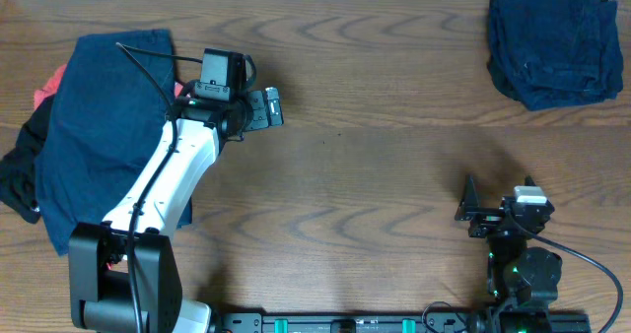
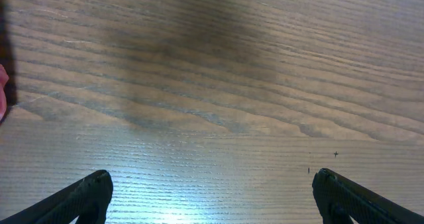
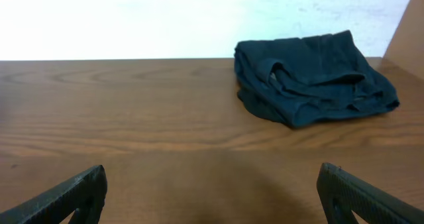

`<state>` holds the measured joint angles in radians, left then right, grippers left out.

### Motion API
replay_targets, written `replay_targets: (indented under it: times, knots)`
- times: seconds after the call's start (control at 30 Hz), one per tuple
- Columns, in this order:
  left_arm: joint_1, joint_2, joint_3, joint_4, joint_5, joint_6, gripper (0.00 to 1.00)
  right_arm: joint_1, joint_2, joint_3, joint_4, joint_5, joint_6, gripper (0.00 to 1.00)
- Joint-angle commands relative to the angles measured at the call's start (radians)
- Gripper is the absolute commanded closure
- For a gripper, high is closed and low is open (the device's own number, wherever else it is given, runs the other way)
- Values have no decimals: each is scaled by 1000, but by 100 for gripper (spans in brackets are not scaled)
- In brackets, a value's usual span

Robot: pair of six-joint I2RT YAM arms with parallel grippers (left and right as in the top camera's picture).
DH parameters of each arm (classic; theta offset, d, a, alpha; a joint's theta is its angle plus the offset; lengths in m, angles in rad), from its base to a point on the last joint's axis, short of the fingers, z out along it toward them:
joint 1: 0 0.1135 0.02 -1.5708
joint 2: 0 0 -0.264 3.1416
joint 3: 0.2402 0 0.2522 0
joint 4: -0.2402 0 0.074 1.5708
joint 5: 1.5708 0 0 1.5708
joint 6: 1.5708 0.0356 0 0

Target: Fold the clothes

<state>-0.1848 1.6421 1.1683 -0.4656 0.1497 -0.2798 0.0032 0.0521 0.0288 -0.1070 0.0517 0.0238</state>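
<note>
Clothes (image 1: pixel 104 126) lie in two places on the desk (image 1: pixel 375 166), well apart from one another. Along the left edge there is a loose heap: a broad dark navy piece spread on top, a red-orange piece (image 1: pixel 46 85) peeking out from under its far left side, and a black piece (image 1: pixel 17 180) bunched up under its near left side. Off in the far right corner rests a second dark navy garment (image 1: pixel 554 47), gathered into a rough, crumpled bundle with several layers showing at its front; behind it a pale wall (image 3: pixel 132 18) rises from the desk's far edge. The left arm (image 1: pixel 168 180), white along its length, reaches from the near left corner across the right side of the heap, so that part of the navy cloth is hidden beneath it. The left gripper (image 2: pixel 211 177) hangs above bare wood just to the right of the heap, its fingers spread wide and holding nothing; a sliver of red cloth shows at the left margin of its wrist view. The right gripper (image 3: pixel 212 171) is near the near edge on the right side, facing the far edge, also spread wide and empty, with only wood grain between its fingers. It is well short of the navy bundle, which lies ahead of it and to its right.
</note>
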Motion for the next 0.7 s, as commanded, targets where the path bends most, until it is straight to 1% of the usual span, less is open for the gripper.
replay_targets:
  times: [0.0,0.07,0.67]
  knots:
    - [2,5,14,-1,-9,17,2,26,-28,-7,6,27,20,1]
    - [2,5,14,-1,-9,17,2,28,-50,-8,10,27,20,1]
    - [2,5,14,-1,-9,17,2,31,-47,-10,13,26,21,1]
